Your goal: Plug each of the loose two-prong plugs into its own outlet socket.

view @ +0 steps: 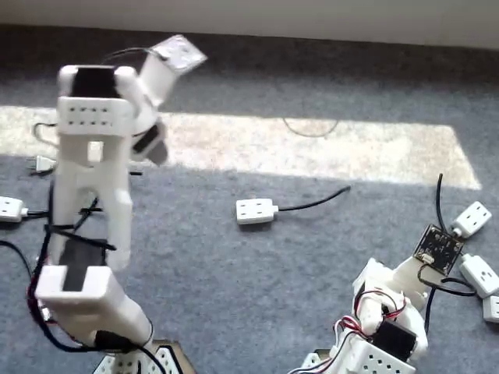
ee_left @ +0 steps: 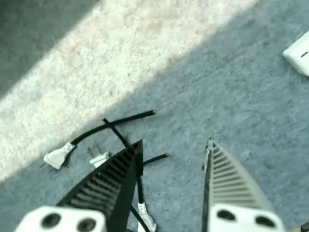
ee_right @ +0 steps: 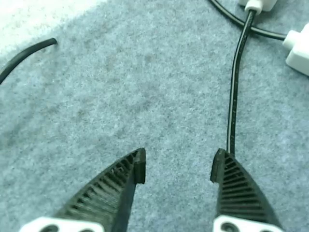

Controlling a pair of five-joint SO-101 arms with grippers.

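The plug is small and white, with a black cord. The left gripper and right gripper are both spread apart.

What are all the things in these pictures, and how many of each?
Outlet sockets: five, white, one mid-carpet, one at left edge, three at right edge of high view.
Two-prong plugs: at least two, white, on carpet at left.
Cords: several, black, from sockets and plugs.
Carpet: one, grey, sunlit band across it.
Arms: two, white, left and lower right of high view.
Left end effector: one, black fingers, open above plugs.
Right end effector: one, black fingers, open beside a cord.
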